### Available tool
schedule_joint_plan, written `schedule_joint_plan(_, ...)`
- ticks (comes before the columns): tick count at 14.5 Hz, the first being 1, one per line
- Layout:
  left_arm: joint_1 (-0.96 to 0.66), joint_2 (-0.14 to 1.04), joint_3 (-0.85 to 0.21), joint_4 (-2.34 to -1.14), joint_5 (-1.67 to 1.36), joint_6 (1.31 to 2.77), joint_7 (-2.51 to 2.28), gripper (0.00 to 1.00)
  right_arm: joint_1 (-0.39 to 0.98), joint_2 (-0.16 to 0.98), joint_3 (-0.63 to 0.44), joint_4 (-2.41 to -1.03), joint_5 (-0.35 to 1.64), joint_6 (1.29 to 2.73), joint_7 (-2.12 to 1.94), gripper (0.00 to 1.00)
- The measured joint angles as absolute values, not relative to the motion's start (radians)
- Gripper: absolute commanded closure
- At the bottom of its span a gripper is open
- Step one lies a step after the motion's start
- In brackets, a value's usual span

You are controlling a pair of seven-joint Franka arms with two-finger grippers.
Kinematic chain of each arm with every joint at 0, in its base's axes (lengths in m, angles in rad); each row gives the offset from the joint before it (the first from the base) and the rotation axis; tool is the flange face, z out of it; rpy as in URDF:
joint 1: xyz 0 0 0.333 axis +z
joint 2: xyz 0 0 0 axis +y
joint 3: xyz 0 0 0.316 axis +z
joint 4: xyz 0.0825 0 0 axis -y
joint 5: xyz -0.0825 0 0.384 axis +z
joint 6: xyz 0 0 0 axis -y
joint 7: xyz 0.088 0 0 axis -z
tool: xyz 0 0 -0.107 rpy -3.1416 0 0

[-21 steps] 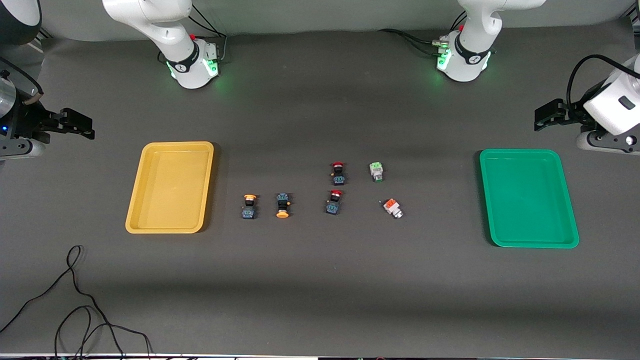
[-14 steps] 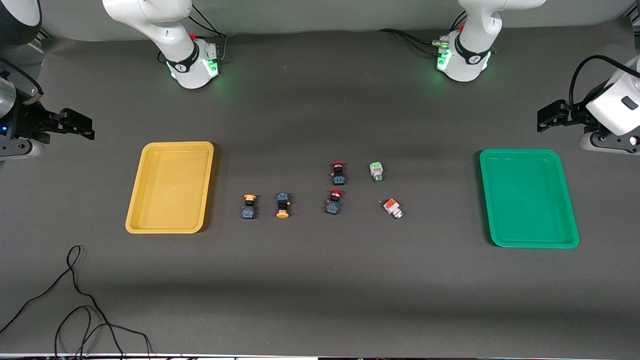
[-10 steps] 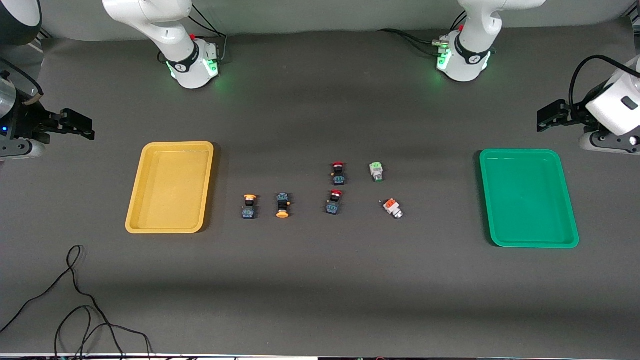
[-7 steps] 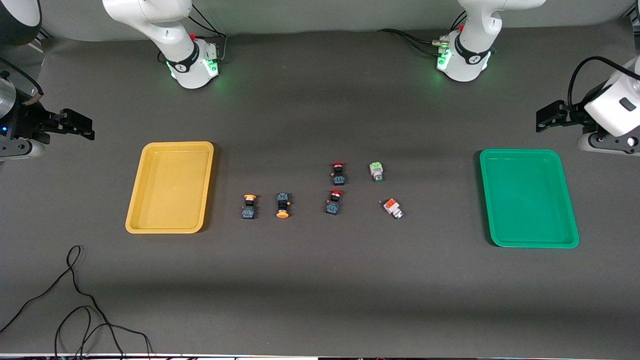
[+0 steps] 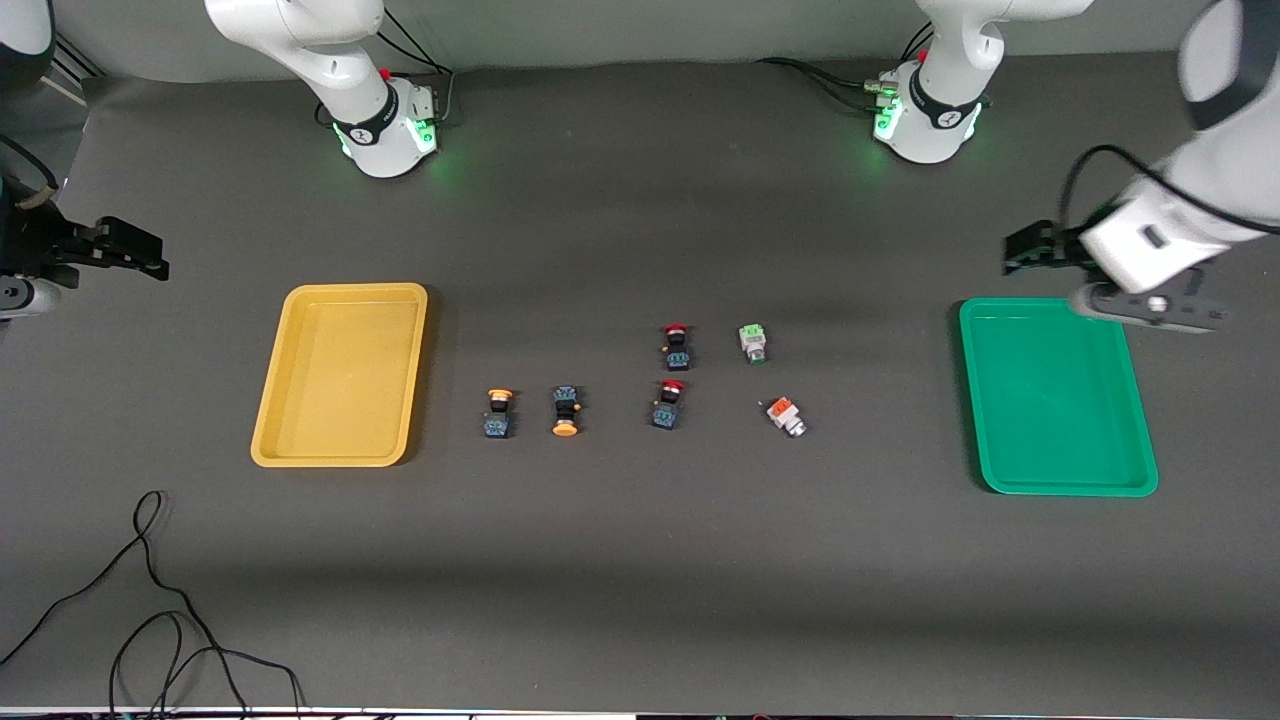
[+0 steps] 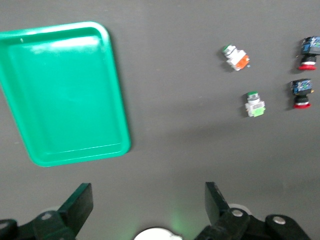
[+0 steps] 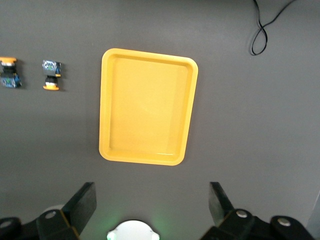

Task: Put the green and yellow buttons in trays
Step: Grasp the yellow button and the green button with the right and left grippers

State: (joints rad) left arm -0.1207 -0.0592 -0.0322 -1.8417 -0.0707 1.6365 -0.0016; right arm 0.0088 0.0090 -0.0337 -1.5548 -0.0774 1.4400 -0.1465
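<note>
The yellow tray (image 5: pixel 340 375) lies toward the right arm's end of the table, the green tray (image 5: pixel 1055 395) toward the left arm's end. Two orange-yellow capped buttons (image 5: pixel 498 413) (image 5: pixel 566 410) lie beside the yellow tray. A grey button with a green top (image 5: pixel 752 343) and a grey button with an orange top (image 5: pixel 786 416) lie nearer the green tray. My left gripper (image 5: pixel 1025 250) (image 6: pixel 148 197) is open and empty, up by the green tray's (image 6: pixel 60 95) corner nearest the bases. My right gripper (image 5: pixel 140 252) (image 7: pixel 152 196) is open and empty, beside the yellow tray (image 7: pixel 147 105).
Two red-capped black-blue buttons (image 5: pixel 676 346) (image 5: pixel 668 404) lie between the yellow-capped and the grey ones. A black cable (image 5: pixel 150 600) loops on the table near the front camera at the right arm's end. The arm bases (image 5: pixel 385 125) (image 5: pixel 925 120) stand along the table's edge.
My left arm has swung in toward the table's middle, to the green tray's corner. My right gripper has drawn slightly outward. The buttons and trays have not moved.
</note>
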Motion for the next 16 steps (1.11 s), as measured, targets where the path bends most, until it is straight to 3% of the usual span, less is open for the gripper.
schedule_joint_plan(4,-0.284,-0.074,-0.128,-1.952,-0.075,1.797,-0.325,0.0,0.033,0.021,-0.009,-1.554,0.009,1.442,-0.007,0.0)
schedule_joint_plan(8,-0.476,-0.031,-0.138,-1.971,-0.074,1.904,-0.586,0.0,0.184,0.072,0.005,-1.561,0.03,1.502,0.214,0.01)
schedule_joint_plan(12,-0.519,0.018,-0.135,-1.979,-0.073,1.951,-0.632,0.0,0.314,0.157,0.008,-1.68,0.03,1.752,0.39,0.01)
schedule_joint_plan(16,-0.54,0.145,-0.132,-2.039,-0.072,2.145,-0.645,0.0,0.375,0.3,0.008,-1.787,0.03,1.968,0.435,0.01)
